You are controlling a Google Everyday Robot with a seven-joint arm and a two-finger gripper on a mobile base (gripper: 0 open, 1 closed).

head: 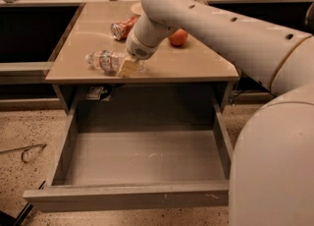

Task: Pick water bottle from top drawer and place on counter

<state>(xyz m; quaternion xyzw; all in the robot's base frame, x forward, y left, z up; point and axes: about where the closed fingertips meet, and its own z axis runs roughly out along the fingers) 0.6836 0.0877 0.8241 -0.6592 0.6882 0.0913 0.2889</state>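
Presently, in the camera view, the robot's thick white arm (211,26) reaches from the right side across the smooth, glossy tan-beige rectangular counter (196,65). Its gripper (128,66), with a pale yellowish tip, is down at the counter's surface near the front edge, left of the middle. The small clear crinkled plastic water bottle (104,61) with a reddish-white label band lies on its side on the counter. Its white cap points left and its base end is right at the gripper. The gripper tip overlaps that base end, and I cannot tell whether it is clamped on the bottle or released from it.

Farther back on the counter a crushed red soda can (120,28) lies on its side, well apart from the bottle. A round orange-red fruit (178,37) sits to the can's right, partly behind the arm.

Below the counter the wide, shallow grey top drawer (127,196) is pulled fully out toward the camera. Its grey inside shows a few light scuffs and a small white-and-black item at the back left, and its flat front panel is nearest the viewer. The speckled beige floor (24,122) spreads to the left, with a thin bent wire-like object (29,152) lying on it. The robot's rounded white body (274,166) fills the lower right corner.
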